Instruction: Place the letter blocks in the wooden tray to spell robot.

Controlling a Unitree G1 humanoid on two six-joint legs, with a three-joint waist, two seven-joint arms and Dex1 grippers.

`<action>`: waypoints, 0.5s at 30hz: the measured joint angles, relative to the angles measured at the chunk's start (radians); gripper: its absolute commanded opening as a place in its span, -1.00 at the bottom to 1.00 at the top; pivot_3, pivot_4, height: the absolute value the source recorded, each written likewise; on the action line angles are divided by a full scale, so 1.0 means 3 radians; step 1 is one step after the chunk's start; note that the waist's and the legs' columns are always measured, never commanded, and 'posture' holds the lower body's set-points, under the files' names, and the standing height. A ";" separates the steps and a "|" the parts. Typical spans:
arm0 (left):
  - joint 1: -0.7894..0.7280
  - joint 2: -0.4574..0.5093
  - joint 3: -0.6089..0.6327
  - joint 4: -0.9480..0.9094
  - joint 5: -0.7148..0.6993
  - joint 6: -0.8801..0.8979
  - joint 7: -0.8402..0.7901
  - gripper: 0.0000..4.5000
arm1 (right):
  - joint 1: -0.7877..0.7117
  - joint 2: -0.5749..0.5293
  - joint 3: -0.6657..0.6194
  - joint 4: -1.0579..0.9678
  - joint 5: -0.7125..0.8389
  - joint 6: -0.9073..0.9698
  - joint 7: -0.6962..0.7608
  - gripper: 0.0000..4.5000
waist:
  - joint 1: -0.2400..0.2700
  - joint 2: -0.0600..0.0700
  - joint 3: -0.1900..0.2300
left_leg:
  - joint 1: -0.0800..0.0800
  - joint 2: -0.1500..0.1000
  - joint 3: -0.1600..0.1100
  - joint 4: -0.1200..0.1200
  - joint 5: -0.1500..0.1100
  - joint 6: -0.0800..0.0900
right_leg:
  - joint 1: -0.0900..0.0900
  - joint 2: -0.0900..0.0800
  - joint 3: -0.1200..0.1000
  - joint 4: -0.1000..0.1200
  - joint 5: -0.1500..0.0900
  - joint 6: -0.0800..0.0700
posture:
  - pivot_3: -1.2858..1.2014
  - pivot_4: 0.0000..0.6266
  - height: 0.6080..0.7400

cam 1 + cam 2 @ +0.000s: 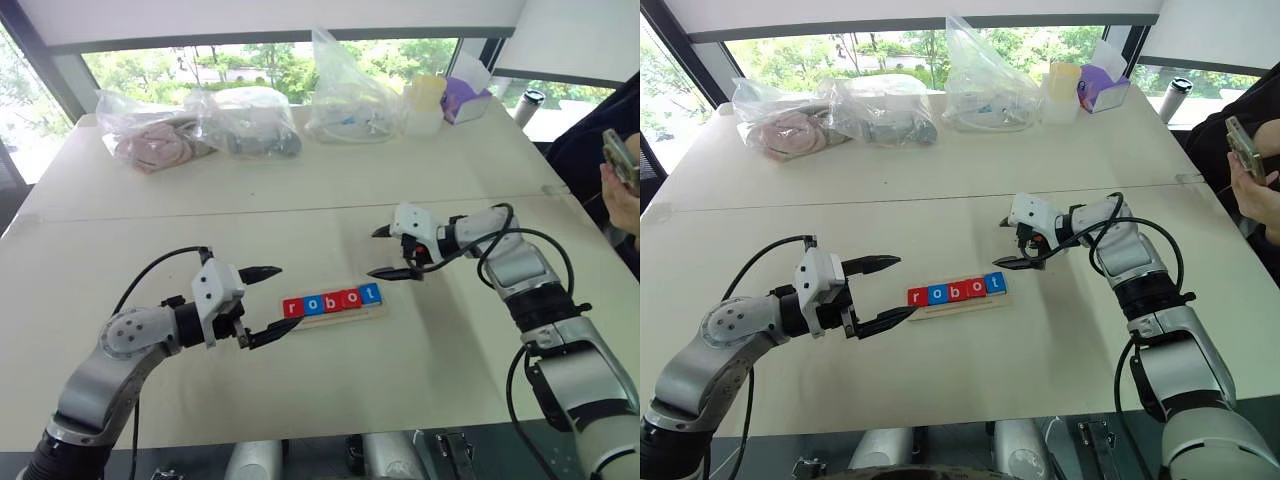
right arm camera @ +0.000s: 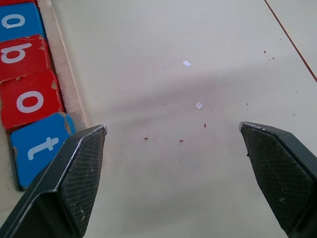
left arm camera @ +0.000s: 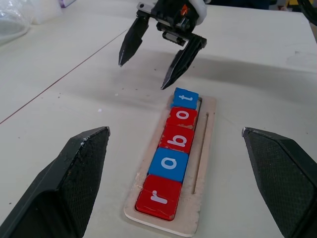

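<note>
Table [image 1: 330, 210]: tray [image 1: 372, 314] lies mid-table between both grippers, blocks [image 1: 331, 301] in it reading r-o-b-o-t. Blocks judged light, rigid, smooth; best pinched across opposite edges. Left gripper [image 1: 272, 303] spread wide, empty, just beside the r end; right gripper [image 1: 391, 252] spread wide, empty, above the t end

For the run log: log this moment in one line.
letter blocks: spell robot in wooden tray | left gripper: open, empty | right gripper: open, empty
</note>
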 measured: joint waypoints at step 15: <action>0.0005 0.0001 0.0001 -0.0001 0.0000 0.0003 0.0003 1.00 | 0.0123 0.0000 0.0003 -0.0167 0.0009 0.0044 0.0214 0.96 | 0.0001 0.0000 0.0000 | 0.0000 0.0000 0.0000 0.0000 0.0000 0.0000 | 0.0000 0.0000 0.0000 0.0000 0.0000 0.0000 | 0.03 -0.52 1.00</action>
